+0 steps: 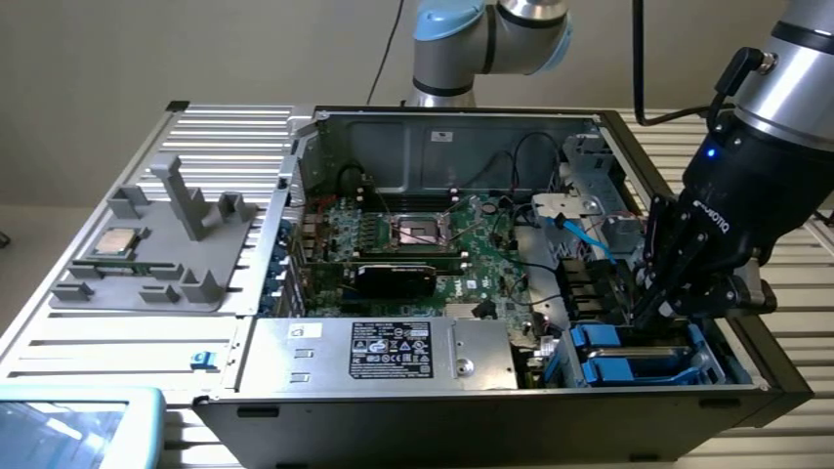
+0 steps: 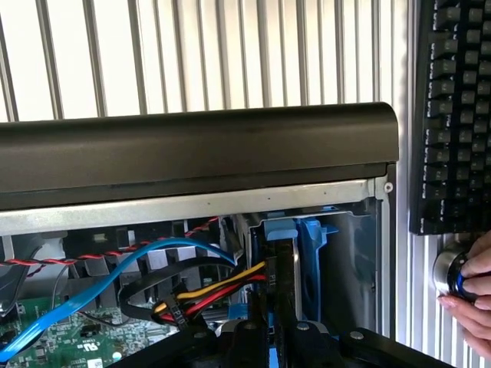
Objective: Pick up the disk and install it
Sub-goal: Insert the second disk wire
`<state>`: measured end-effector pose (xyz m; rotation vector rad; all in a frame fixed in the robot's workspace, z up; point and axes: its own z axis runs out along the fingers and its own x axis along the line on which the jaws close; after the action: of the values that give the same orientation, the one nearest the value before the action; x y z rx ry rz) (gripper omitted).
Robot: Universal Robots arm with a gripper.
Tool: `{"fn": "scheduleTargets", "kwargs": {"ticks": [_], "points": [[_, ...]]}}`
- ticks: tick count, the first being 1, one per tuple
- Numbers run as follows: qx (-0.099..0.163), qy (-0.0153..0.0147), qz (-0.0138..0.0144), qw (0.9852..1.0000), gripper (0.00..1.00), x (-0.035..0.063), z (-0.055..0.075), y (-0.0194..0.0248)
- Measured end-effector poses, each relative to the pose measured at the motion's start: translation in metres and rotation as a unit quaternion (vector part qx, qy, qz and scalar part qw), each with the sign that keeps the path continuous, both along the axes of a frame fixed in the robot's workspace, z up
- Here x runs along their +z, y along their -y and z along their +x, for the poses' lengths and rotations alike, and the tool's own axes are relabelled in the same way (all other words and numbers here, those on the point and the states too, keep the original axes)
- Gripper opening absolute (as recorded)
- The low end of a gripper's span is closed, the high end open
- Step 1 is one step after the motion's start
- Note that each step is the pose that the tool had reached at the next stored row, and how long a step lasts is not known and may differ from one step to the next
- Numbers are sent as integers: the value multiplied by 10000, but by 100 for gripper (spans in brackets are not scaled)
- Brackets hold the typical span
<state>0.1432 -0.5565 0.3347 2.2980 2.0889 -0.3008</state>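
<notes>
Disk (image 1: 635, 360) sits down in the drive bay at the case's (image 1: 495, 415) front corner, on the exterior view's right, blue carrier tabs showing. Gripper (image 1: 655, 311) lowered just above it, fingers pinched nearly closed; whether they clasp the disk is unclear. Person's hand (image 2: 469, 295) rests on a knob (image 2: 449, 272) beside a keyboard (image 2: 453, 115).

Exterior high overlooking case (image 1: 391, 410); wrist close inside.

Bright blue plastic edges the disk (image 1: 635, 363) inside the matt black metal case (image 1: 521, 415).
</notes>
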Motion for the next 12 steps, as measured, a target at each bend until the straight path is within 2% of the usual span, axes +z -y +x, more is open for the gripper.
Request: {"fn": "scheduleTargets", "kwargs": {"ticks": [12], "points": [[0, 0, 2, 10000, 16, -5, 0, 0]]}}
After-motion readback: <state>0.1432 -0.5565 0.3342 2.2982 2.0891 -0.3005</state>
